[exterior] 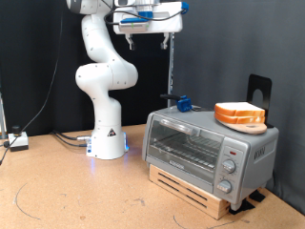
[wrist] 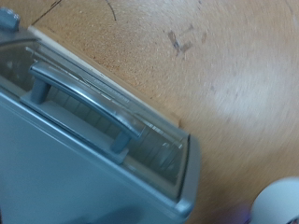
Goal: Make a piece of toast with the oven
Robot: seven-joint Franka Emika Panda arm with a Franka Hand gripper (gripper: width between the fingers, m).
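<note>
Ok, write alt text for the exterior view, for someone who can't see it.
A boxy silver toaster oven with its glass door closed sits on a wooden pallet, with slices of orange-crusted bread stacked on its roof. A white robot arm stands behind, its pincer hanging high above the oven, holding nothing.

A robotics lab: pedestal-mounted arm (exterior: pixel 103 72), black backdrop (exterior: pixel 219 48), trailing cables (exterior: pixel 67 138).

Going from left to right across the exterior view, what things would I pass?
Small white box on the table → white robot arm base → gripper held high → blue object on the oven → bread slices → black stand.
</note>
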